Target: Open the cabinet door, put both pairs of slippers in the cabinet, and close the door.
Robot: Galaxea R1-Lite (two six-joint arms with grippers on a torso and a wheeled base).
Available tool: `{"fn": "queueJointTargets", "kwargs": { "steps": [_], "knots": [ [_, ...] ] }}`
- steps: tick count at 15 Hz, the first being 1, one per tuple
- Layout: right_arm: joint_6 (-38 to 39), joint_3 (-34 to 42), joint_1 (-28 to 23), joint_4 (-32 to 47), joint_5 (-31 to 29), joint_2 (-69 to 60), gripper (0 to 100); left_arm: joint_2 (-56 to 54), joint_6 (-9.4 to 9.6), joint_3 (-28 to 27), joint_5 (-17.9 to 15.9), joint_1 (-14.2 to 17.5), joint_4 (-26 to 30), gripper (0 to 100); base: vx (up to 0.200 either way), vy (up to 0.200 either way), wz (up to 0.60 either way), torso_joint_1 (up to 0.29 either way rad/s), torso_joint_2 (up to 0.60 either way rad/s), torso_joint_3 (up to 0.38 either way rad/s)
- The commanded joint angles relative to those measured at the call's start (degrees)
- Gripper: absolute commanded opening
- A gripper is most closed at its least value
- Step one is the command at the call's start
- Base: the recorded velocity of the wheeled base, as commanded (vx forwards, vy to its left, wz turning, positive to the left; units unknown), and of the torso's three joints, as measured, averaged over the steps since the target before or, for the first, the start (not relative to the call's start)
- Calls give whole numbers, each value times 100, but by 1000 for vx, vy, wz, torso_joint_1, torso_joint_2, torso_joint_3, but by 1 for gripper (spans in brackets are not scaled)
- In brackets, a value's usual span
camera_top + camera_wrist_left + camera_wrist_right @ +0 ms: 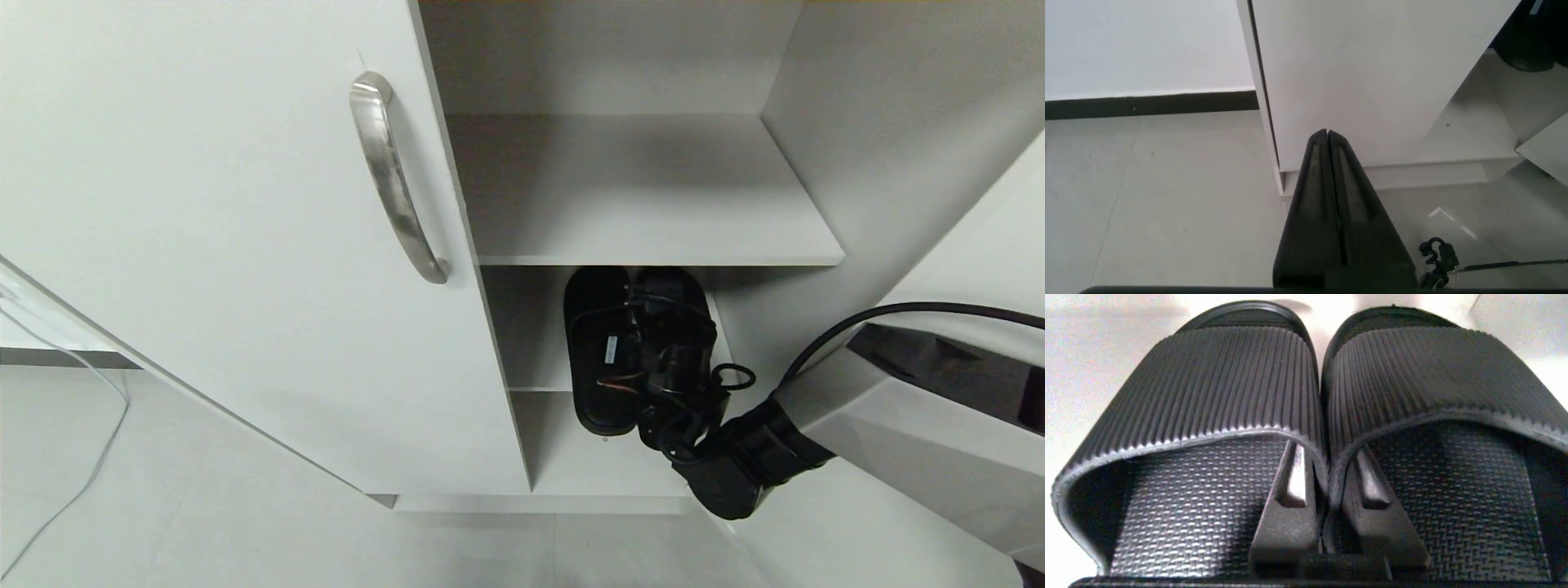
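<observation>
A pair of black ribbed slippers lies side by side in the open cabinet, on the lower shelf, with the heels past its front edge. My right gripper is shut on the pair's two adjoining inner walls, one finger inside each slipper. In the head view this gripper covers the right-hand slipper. My left gripper is shut and holds nothing, outside the head view.
The left cabinet door is closed and has a metal handle. The right door stands open at the right. An upper shelf lies above the slippers. A thin cable runs over the tiled floor at the left.
</observation>
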Motion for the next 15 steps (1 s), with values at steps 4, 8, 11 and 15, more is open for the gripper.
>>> {"fn": "queueJointTargets", "kwargs": {
  "steps": [4,8,11,15],
  "knots": [
    [90,-649,-149,380,85,216,0,7,1,1,0,4,0,0,0,0,0,0,0,0],
    [283,-1062,-193,706,164,268,0,7,1,1,0,4,0,0,0,0,0,0,0,0],
    [275,-1202,-193,767,164,268,0,7,1,1,0,4,0,0,0,0,0,0,0,0],
    [283,-1229,-202,899,173,286,0,7,1,1,0,4,0,0,0,0,0,0,0,0]
  ]
}}
